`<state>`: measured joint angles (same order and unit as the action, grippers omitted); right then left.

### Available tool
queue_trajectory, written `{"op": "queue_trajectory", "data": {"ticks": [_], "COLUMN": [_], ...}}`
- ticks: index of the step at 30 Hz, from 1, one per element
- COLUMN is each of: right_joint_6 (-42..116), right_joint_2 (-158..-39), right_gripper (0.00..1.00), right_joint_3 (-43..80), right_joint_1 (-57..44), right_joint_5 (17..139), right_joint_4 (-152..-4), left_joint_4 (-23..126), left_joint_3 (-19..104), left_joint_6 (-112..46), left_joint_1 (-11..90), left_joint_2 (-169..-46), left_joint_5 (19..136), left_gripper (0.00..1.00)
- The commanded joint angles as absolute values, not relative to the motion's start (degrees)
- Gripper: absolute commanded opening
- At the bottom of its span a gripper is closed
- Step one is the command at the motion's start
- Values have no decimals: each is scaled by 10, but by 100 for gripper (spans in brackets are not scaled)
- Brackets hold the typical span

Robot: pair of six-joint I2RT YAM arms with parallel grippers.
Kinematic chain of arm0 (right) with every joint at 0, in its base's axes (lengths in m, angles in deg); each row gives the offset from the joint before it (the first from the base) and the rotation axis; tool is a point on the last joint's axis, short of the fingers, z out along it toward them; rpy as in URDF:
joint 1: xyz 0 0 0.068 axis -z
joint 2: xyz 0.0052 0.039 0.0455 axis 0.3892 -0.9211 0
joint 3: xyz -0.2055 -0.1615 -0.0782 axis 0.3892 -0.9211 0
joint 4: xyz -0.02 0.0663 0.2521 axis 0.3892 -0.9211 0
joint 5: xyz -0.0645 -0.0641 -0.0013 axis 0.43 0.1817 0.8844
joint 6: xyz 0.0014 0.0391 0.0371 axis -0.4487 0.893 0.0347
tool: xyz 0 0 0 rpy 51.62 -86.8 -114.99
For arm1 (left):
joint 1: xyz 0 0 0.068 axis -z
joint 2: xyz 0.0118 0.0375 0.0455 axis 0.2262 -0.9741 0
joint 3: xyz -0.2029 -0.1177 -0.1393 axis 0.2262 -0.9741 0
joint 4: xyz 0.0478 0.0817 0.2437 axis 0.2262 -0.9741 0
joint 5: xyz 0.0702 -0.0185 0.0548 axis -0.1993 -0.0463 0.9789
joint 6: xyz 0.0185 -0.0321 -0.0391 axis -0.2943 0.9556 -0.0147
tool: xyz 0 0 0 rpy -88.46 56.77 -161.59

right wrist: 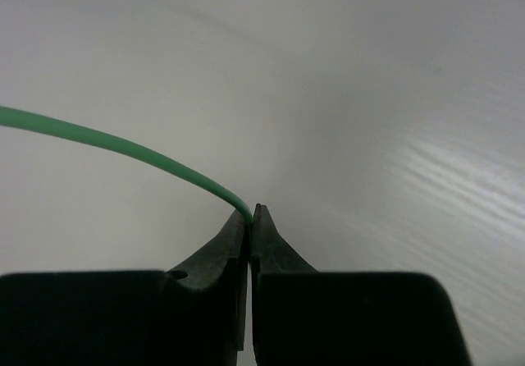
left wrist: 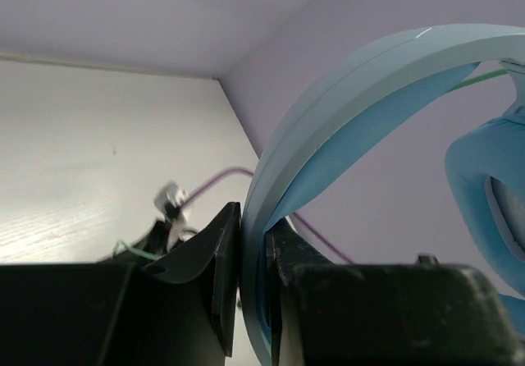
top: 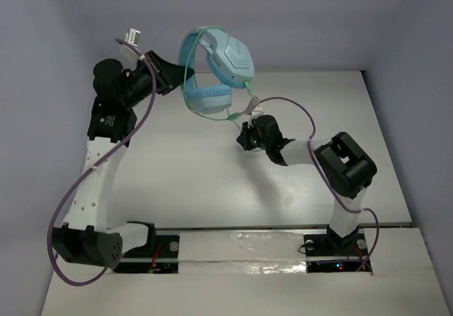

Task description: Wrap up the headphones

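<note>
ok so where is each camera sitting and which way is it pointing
Top external: fixed above and behind the bases, looking down at the table; left arm and right arm show whole, headphones held up between them.
Left wrist: on the left arm, looking along the left gripper, shut on the headband.
Right wrist: looking along the right gripper, pinching the green cable.
Shared: top and left wrist both show the headband grip.
</note>
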<state>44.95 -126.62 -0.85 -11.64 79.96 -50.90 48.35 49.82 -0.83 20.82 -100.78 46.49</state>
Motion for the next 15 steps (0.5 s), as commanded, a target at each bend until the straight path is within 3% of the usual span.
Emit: {"op": "queue_trajectory", "data": {"ticks": [1,6,15], "right_joint_6": [485,482,531], "right_joint_2": [-1204,-1170,-1027], "right_gripper": [0,0,0], "right_joint_3": [-45,-59,-106], "right_joint_1": [-163,-274,-435], "right_joint_5": [806,874,980], "right_joint_4": [-476,-556,-684], "left_joint_4": [570,638,554], "left_joint_3": [535,493,550], "left_joint_6": [58,123,-6], "left_joint_1": [204,204,204], "left_joint_2": [-1007,-1048,-1097], "left_joint_5": [552,648,853], "left_gripper": [0,0,0]}}
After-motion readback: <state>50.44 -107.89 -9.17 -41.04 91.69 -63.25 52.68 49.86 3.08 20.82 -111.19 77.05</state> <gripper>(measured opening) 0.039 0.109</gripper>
